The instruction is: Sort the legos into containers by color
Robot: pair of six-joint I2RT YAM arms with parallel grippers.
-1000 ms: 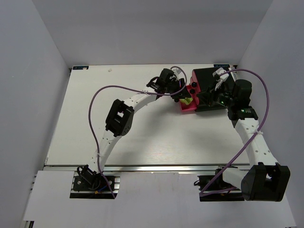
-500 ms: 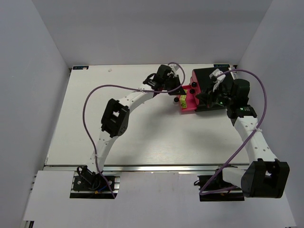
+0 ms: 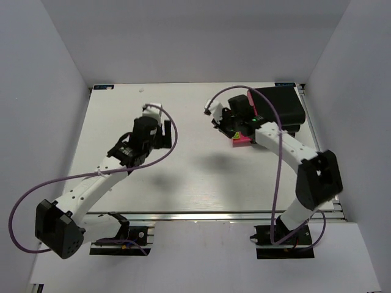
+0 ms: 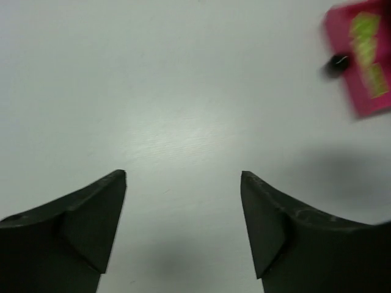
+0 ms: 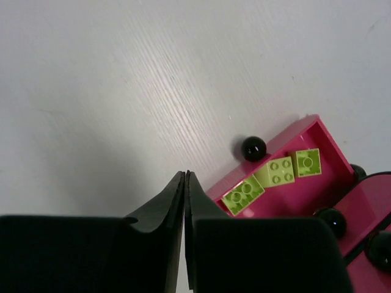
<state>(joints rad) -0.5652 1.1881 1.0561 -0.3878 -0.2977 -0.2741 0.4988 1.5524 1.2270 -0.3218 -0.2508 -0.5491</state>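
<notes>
Three lime bricks (image 5: 275,172) lie in the pulled-out pink drawer (image 5: 308,192), just beside the right gripper (image 5: 184,177) but not touching it.
The right gripper's fingers are pressed together, hanging at the drawer's front near its round knob (image 5: 253,148). The left gripper (image 4: 183,177) is spread wide over the bare table (image 3: 183,177), with the drawer well off to one side. Half a second ago the left gripper was at the drawer. It has since pulled back to the table's left half, and the right arm has swung across to the drawer front.
</notes>
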